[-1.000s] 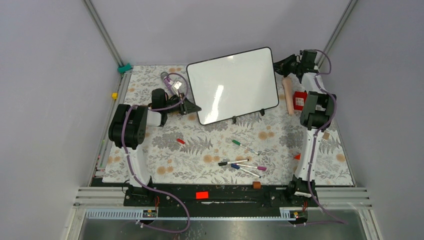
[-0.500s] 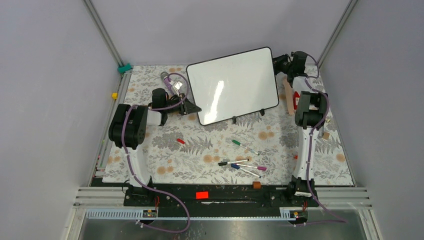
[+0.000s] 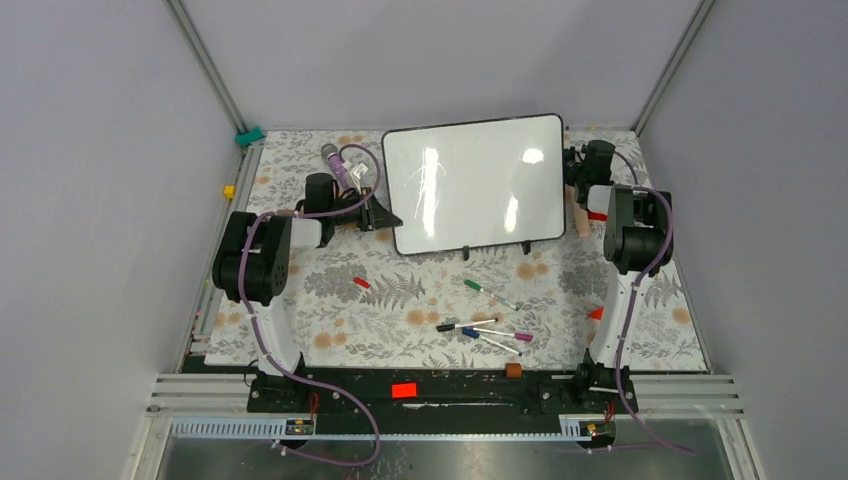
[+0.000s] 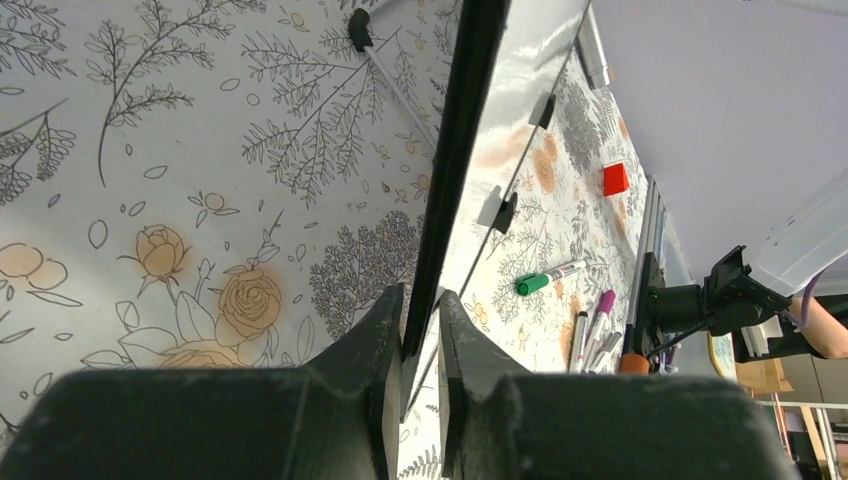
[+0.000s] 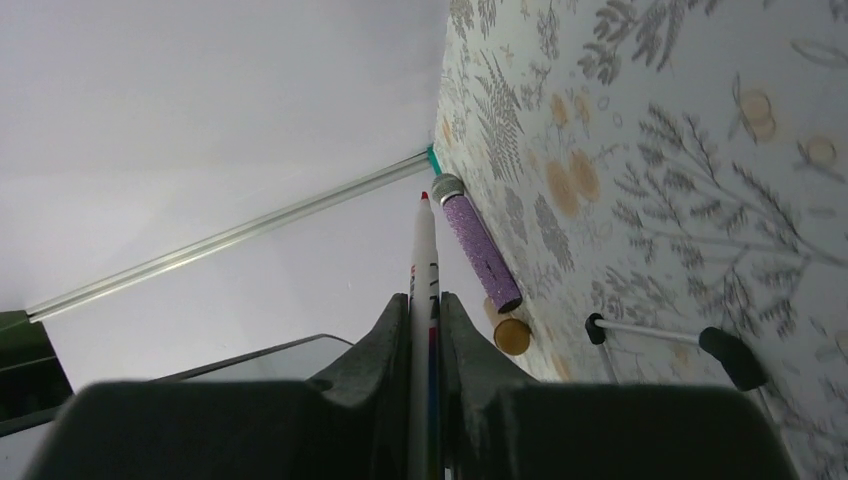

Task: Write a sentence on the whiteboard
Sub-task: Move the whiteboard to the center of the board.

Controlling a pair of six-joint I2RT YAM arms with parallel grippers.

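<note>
The whiteboard [image 3: 470, 185] stands upright at the back of the floral mat, its white face showing only glare. No sentence is in view on it. My left gripper [image 3: 385, 218] is shut on the board's lower left edge. In the left wrist view the black frame [image 4: 455, 170] runs between the fingers of the left gripper [image 4: 420, 305]. My right gripper [image 3: 573, 172] hovers beside the board's right edge, shut on a white marker [image 5: 424, 250] with a red tip. That marker points away from the right gripper [image 5: 425, 305] to the left, behind the whiteboard.
Loose markers lie on the mat in front: a green one [image 3: 487, 292] and a cluster [image 3: 487, 332] of black, purple and blue. A red cap [image 3: 361, 283], a purple cylinder [image 3: 333, 157], a red block [image 3: 598, 214] and a brown cube [image 3: 513, 370] are around.
The whiteboard has swung to a smaller tilt and shifted right. The right arm drew back from the far corner to the board's right edge. Both grips are unchanged.
</note>
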